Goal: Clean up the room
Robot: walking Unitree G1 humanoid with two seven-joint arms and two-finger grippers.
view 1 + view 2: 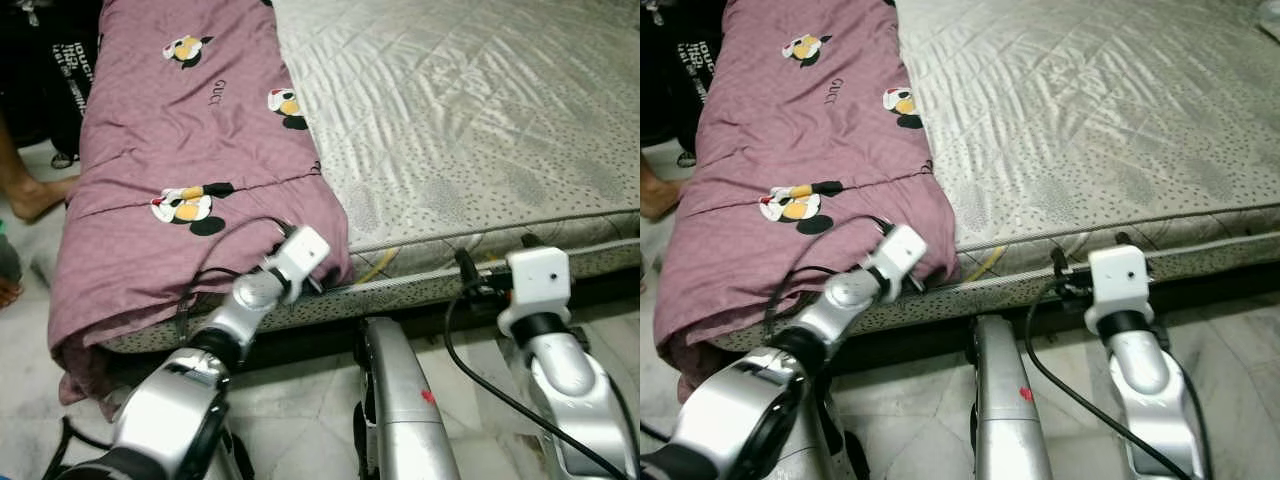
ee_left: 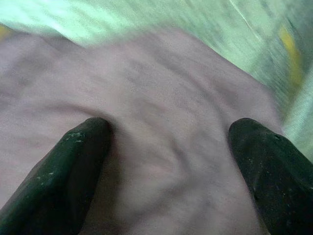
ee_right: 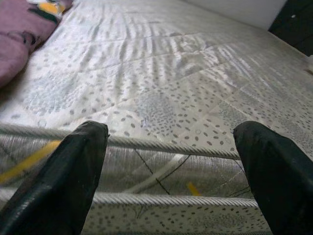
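A purple blanket [image 1: 180, 150] printed with cartoon mice covers the left part of a silver-grey quilted mattress [image 1: 480, 100] and hangs over its front and left sides. My left gripper [image 2: 168, 132] is at the blanket's front right corner [image 1: 325, 255], by the mattress's front edge. It is open, its two black fingers [image 2: 73, 161] spread wide with purple cloth bulging between them. My right gripper [image 3: 171, 132] is open too, held level with the mattress's front side [image 1: 495, 258] further right, nothing between its fingers.
A person's bare foot [image 1: 35, 195] rests on the pale marble floor [image 1: 300, 410] left of the bed. Dark bags or clothes [image 1: 60, 60] sit at the back left. A yellow strip [image 1: 375, 265] pokes from the mattress side. Black cables trail from both wrists.
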